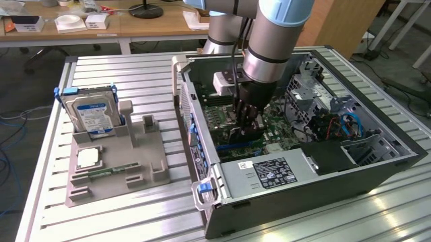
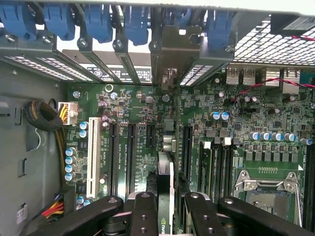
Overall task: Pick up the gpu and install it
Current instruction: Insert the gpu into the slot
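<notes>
Here the open case [image 1: 377, 166] lies on the counter [image 1: 121, 212], motherboard [image 2: 246, 123] exposed. The pincer [image 2: 165, 209] is lowered inside, clamped on the gpu [image 2: 165, 187], which stands edge-on over the slots, its bracket end toward the case's rear wall.

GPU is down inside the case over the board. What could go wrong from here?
1. The gpu, held edge-on between the fingers, may miss its slot: several parallel slots lie close together.
2. Its bracket end must meet the rear opening by the blue latches; a tilt could jam it.
3. The red wire and capacitors sit close to the path.
</notes>
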Available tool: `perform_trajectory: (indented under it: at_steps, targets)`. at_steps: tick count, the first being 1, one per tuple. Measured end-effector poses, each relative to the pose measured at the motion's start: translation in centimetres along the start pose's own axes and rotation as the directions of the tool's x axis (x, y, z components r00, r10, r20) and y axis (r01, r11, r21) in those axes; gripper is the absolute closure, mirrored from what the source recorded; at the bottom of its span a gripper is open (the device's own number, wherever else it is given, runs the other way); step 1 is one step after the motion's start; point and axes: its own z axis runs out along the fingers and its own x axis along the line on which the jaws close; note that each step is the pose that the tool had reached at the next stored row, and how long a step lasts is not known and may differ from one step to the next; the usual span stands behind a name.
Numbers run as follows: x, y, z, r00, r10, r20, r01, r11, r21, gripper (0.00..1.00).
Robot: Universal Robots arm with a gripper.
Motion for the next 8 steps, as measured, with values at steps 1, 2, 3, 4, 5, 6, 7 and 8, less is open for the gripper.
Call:
perform_trajectory:
  at_steps: [1, 2, 3, 4, 5, 6, 7, 8]
  targets:
    - [0.0, 0.0, 0.1, 1.0, 0.0, -0.0004, 0.0, 1.0, -0.0002, 0.74]
    - [0.0, -0.01, 0.15, 1.0, 0.0, -0.0001, 0.0, 1.0, -0.0001, 0.74]
    - [0.0, -0.01, 0.15, 1.0, 0.0, -0.0001, 0.0, 1.0, -0.0001, 0.74]
    - [0.0, -0.01, 0.16, 1.0, 0.0, 0.0, 0.0, 1.0, 0.0, 0.74]
    - [-0.01, -0.01, 0.16, 1.0, 0.0, 0.0001, 0.0, 1.0, 0.0001, 0.74]
    - [-0.01, -0.01, 0.17, 1.0, 0.0, 0.0002, 0.0, 1.0, 0.0001, 0.74]
    - [-0.01, -0.01, 0.17, 1.0, 0.0, 0.0002, 0.0, 1.0, 0.0002, 0.74]
    - [-0.01, -0.01, 0.17, 1.0, 0.0, 0.0003, 0.0, 1.0, 0.0002, 0.74]
